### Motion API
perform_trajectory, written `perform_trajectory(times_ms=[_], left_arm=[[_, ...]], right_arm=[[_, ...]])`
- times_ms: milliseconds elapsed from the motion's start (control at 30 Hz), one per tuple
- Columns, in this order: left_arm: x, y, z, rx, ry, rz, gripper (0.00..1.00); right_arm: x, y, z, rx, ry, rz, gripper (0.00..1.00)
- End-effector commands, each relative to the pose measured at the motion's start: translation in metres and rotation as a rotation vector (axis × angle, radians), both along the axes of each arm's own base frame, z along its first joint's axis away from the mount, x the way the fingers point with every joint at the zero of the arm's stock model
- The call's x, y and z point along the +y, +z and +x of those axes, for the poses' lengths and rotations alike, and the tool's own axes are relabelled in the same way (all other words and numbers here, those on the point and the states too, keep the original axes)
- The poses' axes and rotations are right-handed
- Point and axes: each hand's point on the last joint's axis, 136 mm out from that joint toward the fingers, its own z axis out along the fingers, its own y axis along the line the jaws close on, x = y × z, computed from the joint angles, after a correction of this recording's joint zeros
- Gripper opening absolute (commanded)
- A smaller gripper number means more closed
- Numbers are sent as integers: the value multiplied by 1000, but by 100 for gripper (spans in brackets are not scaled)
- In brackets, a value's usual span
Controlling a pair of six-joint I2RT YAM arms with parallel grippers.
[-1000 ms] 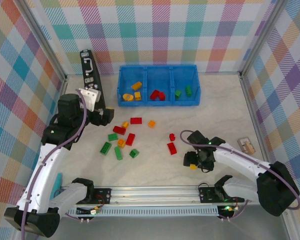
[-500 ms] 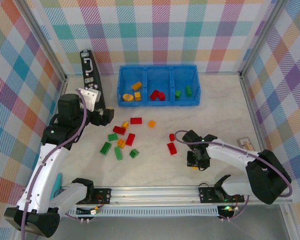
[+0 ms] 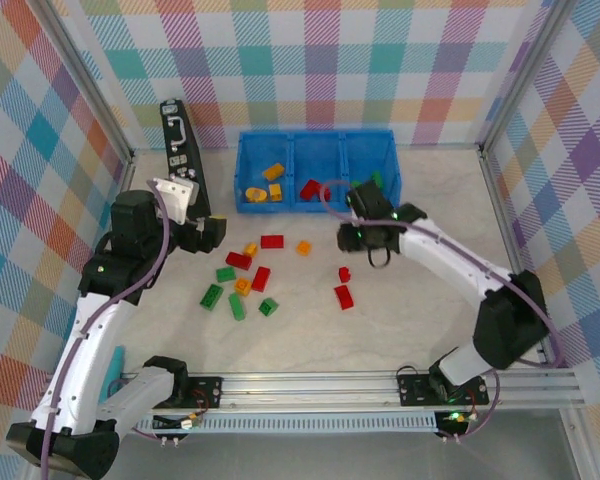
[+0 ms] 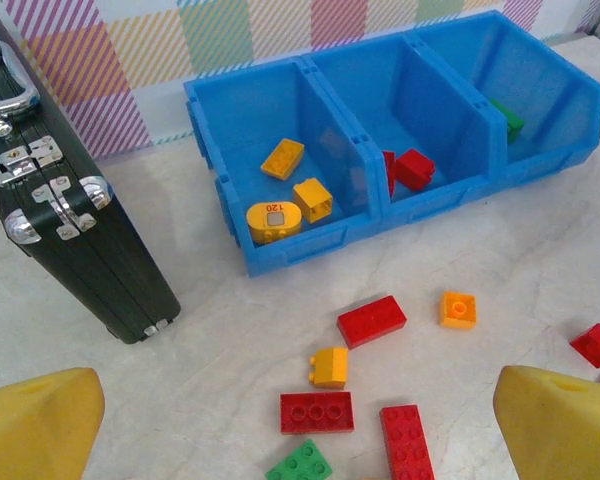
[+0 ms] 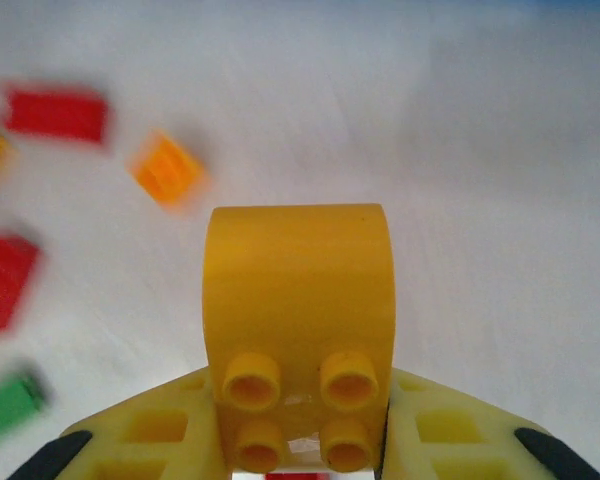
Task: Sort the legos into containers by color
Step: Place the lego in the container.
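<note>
Blue bin (image 3: 280,207) part-filled: yellow-orange bricks in left compartment, red middle, green right. Some ten legos (image 3: 261,278) loose on bench (image 3: 410,330). Right pincer (image 3: 352,238) clamps yellow brick (image 5: 298,290), arm stretched far, hovering just near of bin. Left pincer (image 3: 214,232) gaping, empty, arm bent beside black case (image 3: 180,140).

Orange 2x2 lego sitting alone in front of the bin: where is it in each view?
Top external: orange lego mid-table, just in front of the blue bin.
Left wrist: orange lego right of centre, lower half.
Right wrist: orange lego upper left, blurred, beyond the gripped yellow brick.
Shared landmark: long red brick just left of it in all three.
</note>
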Motion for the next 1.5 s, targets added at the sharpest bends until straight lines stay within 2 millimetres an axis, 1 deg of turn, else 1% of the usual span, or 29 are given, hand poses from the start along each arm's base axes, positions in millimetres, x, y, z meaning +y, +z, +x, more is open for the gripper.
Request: perform_trajectory(times_ms=[0, 33, 167, 233, 300, 367, 400, 467, 567, 633, 733, 833, 1067, 1100, 1167, 1233, 1300, 1433, 1467], left_arm=[[7, 5, -5, -16, 26, 2, 100], [8, 5, -4, -19, 28, 4, 100], [11, 5, -5, -21, 40, 15, 100], [10, 5, -5, -23, 37, 14, 100], [9, 4, -4, -18, 35, 13, 100], [8, 2, -2, -4, 30, 13, 100], [8, 0, -1, 3, 28, 14, 100], [9, 0, -2, 13, 29, 22, 100], [13, 6, -3, -2, 49, 36, 100], [13, 8, -4, -14, 49, 35, 100], [13, 5, -2, -3, 49, 39, 100], [14, 1, 0, 16, 53, 47, 100], [17, 1, -1, 7, 64, 61, 100], [17, 0, -1, 9, 66, 62, 100], [17, 1, -1, 9, 65, 62, 100], [17, 1, -1, 8, 65, 62, 100], [18, 1, -1, 7, 68, 64, 100], [20, 0, -2, 6, 77, 78, 100], [22, 1, -2, 2, 83, 83, 100]], right_arm=[[48, 39, 59, -236, 198, 26, 32], [63, 48, 76, -283, 227, 49, 32], [115, 82, 125, -427, 335, 95, 32], [132, 94, 146, -502, 356, 104, 32], [143, 98, 164, -549, 364, 102, 32], [156, 93, 183, -591, 369, 98, 32], [162, 89, 189, -603, 375, 110, 32], [175, 77, 197, -622, 389, 130, 33], [195, 59, 209, -684, 429, 88, 34], [204, 47, 220, -698, 430, 74, 35], [208, 34, 235, -697, 412, 41, 37], [207, 25, 243, -670, 378, 23, 39], [201, 4, 245, -628, 355, -12, 54], [201, 2, 243, -620, 358, -13, 54], [202, 5, 241, -624, 361, -6, 54], [202, 14, 238, -641, 364, -3, 52], [202, 30, 235, -664, 367, 14, 52], [203, 75, 219, -693, 400, 64, 52], [200, 87, 214, -695, 400, 67, 52]])
